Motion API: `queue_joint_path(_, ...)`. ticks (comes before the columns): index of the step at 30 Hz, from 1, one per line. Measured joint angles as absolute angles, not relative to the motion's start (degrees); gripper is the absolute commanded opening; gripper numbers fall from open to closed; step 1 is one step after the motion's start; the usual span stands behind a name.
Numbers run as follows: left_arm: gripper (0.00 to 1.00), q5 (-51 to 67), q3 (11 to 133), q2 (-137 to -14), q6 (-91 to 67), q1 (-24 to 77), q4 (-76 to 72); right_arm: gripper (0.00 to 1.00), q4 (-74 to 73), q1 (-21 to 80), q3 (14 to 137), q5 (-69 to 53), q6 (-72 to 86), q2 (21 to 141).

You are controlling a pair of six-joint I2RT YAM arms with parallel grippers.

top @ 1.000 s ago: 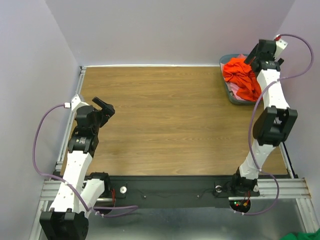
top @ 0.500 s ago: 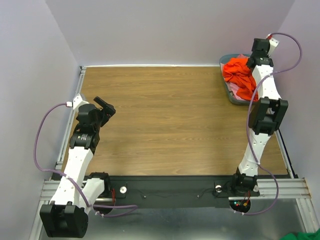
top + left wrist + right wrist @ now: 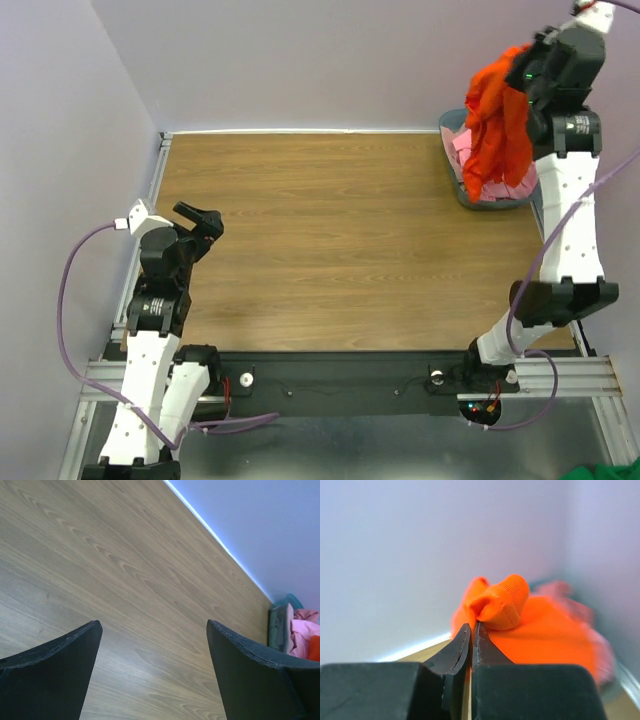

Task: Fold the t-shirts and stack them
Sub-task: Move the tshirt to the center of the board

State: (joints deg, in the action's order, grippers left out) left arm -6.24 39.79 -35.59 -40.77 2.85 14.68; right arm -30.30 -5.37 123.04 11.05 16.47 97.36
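The orange-red t-shirt (image 3: 498,125) hangs bunched in the air above the basket, pinched at its top by my right gripper (image 3: 522,72), which is shut on it. In the right wrist view the fingers (image 3: 472,630) clamp a fold of that orange-red t-shirt (image 3: 530,625). Pale pink t-shirts (image 3: 470,160) lie in the grey-blue basket (image 3: 452,122) at the back right; the pale pink t-shirts (image 3: 303,635) also show far off in the left wrist view. My left gripper (image 3: 200,218) hovers open over the table's left side, nothing between its fingers (image 3: 65,650).
The wooden table (image 3: 340,230) lies between the two arms. Walls close in behind and on both sides. The metal frame rail (image 3: 350,385) runs along the near edge.
My right gripper shut on the orange-red t-shirt in the basket and lifted it up high. The left arm shifted slightly back toward the near left.
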Motion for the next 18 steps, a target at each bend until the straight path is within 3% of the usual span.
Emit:
queue_joint_path(4,0.98,-5.91,39.79,-33.58,-41.08,2.85,15.22,0.00,-29.85,11.03,125.43,7.44,13.34,92.36)
queue_joint_path(9,0.98,-5.58,39.79,-32.77,-41.06,2.85,16.80,0.00,-29.56,28.47,134.52,-2.59,13.13,97.51)
queue_joint_path(14,0.98,-5.74,39.94,-32.77,-40.88,2.85,19.42,0.00,-29.65,31.90,138.17,-5.21,15.00,102.39)
queue_joint_path(18,0.98,-7.25,40.16,-32.03,-40.75,2.85,21.76,0.00,-28.49,31.83,120.20,10.61,17.63,96.84)
